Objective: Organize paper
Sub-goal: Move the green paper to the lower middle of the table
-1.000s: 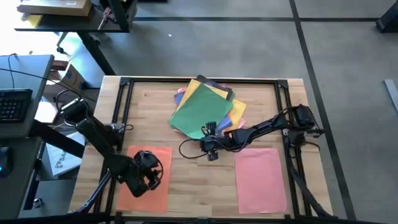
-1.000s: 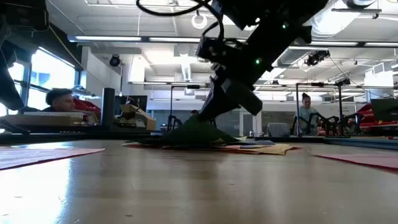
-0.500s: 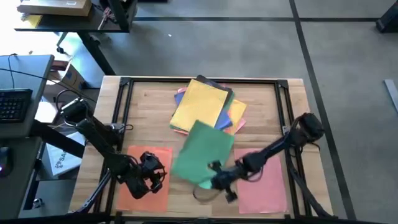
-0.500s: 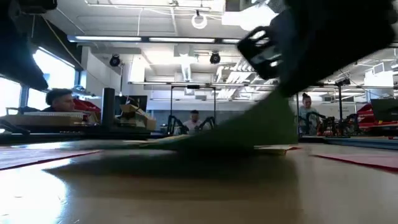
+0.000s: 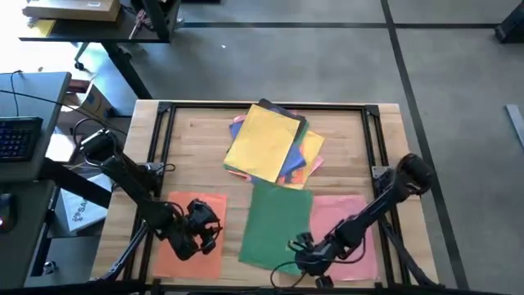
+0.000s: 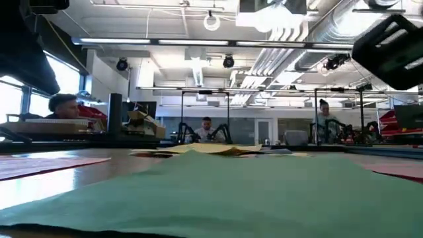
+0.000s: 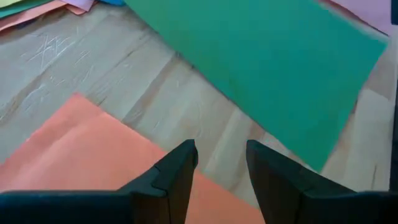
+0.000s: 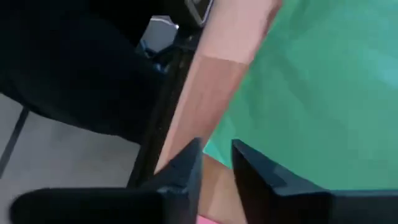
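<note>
— Dragged toward the near edge since half a second ago, the green sheet now lies flat on the counter, its far edge still touching the heap. Where is the right pincer?

— At the sheet's near right corner, close to the counter's front edge. Its fingers stand a narrow gap apart; whether they pinch the corner, I cannot tell.

— And the left pincer?

— Over the orange sheet at the front left, fingers slightly apart, gripping nothing.

— What room is there around the green sheet?

— A strip of bare wood separates it from the orange sheet. On the other side its long edge runs just beside the pink sheet; touching or not, I cannot tell. Its far edge touches the heap.

— Count them for me.

— Laid out singly in the front row: one orange, one green, one pink. The heap at the back centre has a yellow sheet on top, with blue, dark, orange and more yellow edges poking out beneath; their number cannot be told.
</note>
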Controlling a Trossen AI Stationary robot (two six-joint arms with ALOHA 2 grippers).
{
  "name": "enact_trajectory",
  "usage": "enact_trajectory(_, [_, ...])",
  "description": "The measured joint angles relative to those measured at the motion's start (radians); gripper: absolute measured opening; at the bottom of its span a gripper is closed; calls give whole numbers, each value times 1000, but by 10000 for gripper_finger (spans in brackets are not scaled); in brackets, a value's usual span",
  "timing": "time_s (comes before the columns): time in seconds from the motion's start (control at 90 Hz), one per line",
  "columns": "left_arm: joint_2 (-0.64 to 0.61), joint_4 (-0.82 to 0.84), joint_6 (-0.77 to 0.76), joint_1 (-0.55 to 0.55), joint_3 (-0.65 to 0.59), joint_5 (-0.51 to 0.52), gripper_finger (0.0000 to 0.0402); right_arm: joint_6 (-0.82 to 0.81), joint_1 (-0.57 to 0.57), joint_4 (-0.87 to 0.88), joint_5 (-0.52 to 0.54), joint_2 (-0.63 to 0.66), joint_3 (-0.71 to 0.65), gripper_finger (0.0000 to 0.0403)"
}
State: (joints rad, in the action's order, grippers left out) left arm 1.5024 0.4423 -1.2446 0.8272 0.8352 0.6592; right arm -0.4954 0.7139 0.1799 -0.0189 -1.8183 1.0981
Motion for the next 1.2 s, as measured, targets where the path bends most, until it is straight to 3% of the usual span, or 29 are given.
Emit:
enact_trajectory(0.1, [0, -1, 0, -4, 0, 1, 133, 1, -12, 16, 68, 35, 0, 138])
enact_trajectory(0.178, [0, 0, 0, -8, 0, -5, 133, -11, -27, 28, 212, 50, 0, 160])
enact_trajectory(0.267, [0, 0, 0, -12, 0, -11, 133, -129, -61, 75, 420, 42, 0, 172])
enact_trajectory(0.356, [0, 0, 0, -12, 0, -12, 133, -279, -106, 134, 498, 18, 0, 173])
enact_trajectory(0.478, [0, 1, 2, -11, 0, -16, 133, -335, -155, 162, 490, -40, 0, 167])
enact_trajectory(0.7, [0, -2, 15, -12, 0, -15, 133, -209, -220, 114, 394, -120, 0, 160])
enact_trajectory(0.944, [0, -7, 26, -11, 0, -11, 133, -75, -264, -89, 272, -180, 3, 161])
enact_trajectory(1.2, [0, -32, 26, -11, 0, -10, 133, -112, -257, -136, 265, -201, 3, 161])
